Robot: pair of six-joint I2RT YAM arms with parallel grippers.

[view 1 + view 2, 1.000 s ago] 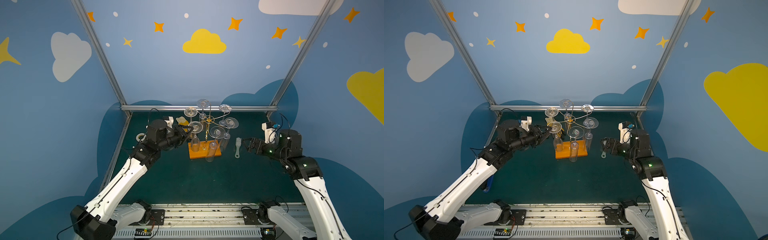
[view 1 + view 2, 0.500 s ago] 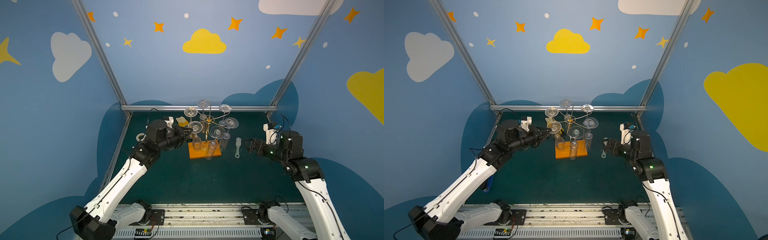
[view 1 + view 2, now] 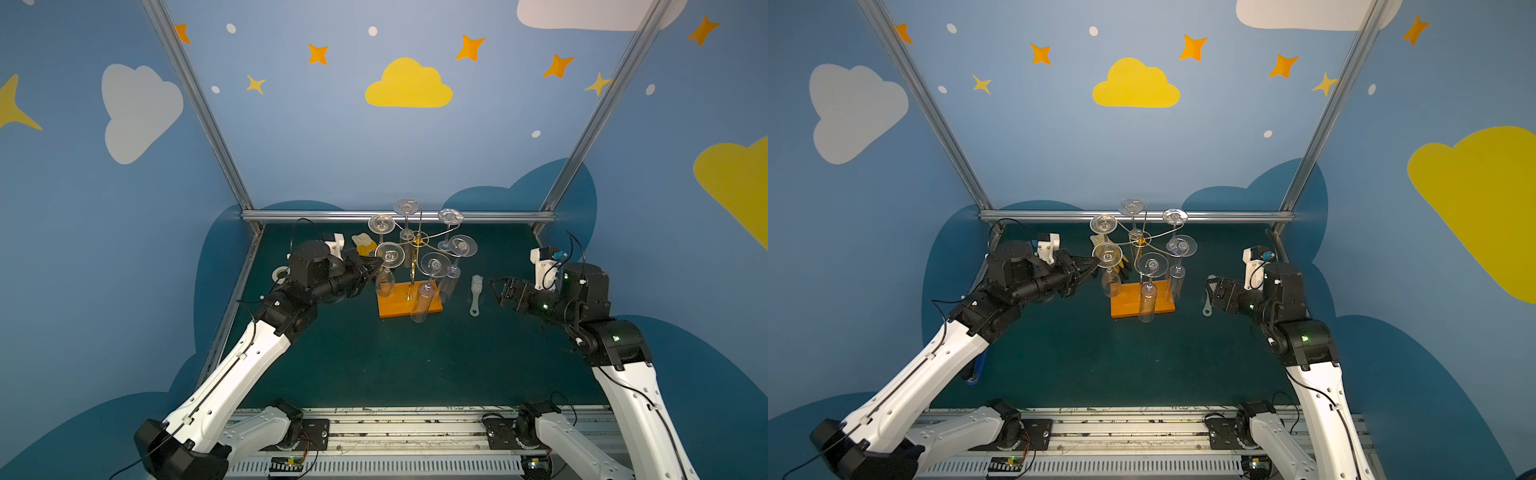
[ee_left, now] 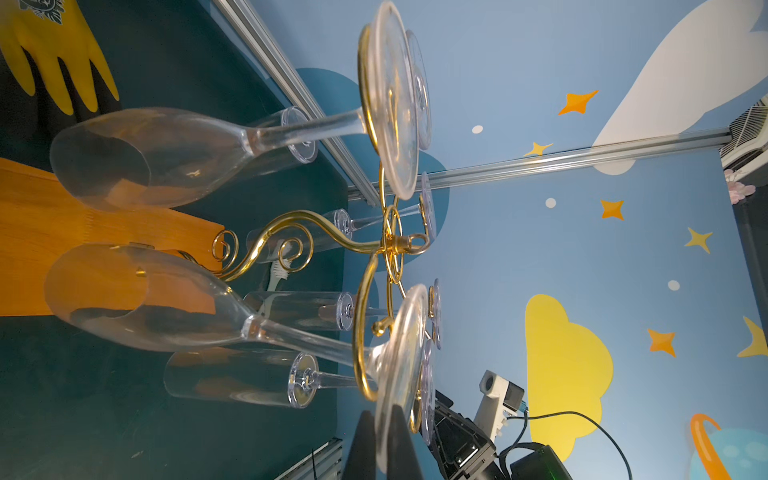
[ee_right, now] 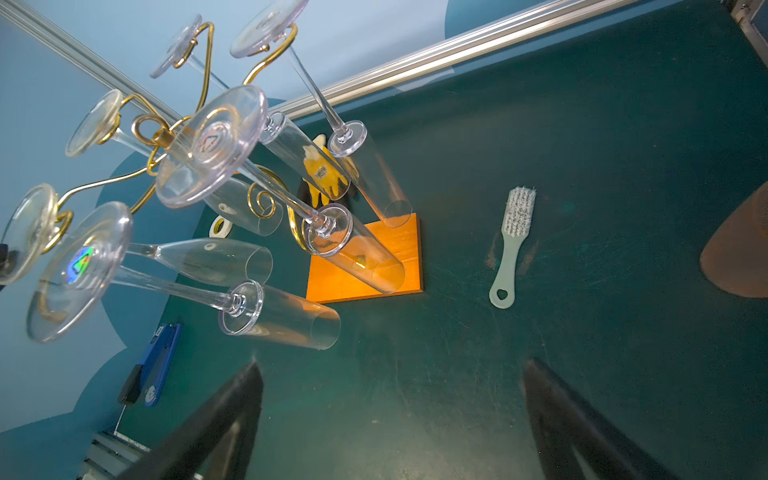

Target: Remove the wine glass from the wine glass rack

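Note:
The wine glass rack (image 3: 415, 243) (image 3: 1139, 240) is a gold wire stand on an orange wooden base (image 3: 397, 306) (image 3: 1126, 306), and several clear glasses hang upside down from its arms. My left gripper (image 3: 376, 263) (image 3: 1095, 262) (image 4: 381, 413) is shut on the rim of the round foot of the near-left wine glass (image 3: 389, 254) (image 3: 1107, 254) (image 4: 174, 303). That glass still hangs in its gold loop. My right gripper (image 3: 495, 289) (image 3: 1211, 291) (image 5: 390, 368) stands open and empty, right of the rack and apart from it.
A pale green brush (image 3: 476, 293) (image 5: 513, 237) lies between the rack and my right gripper. A yellow glove (image 3: 362, 244) (image 4: 58, 54) lies behind the rack on the left. A tape roll (image 3: 281, 273) sits by the left wall, with a blue stapler (image 5: 160, 361) nearby.
The left gripper's jaws have closed onto the foot of the near-left glass. The right arm has hardly moved and stays open.

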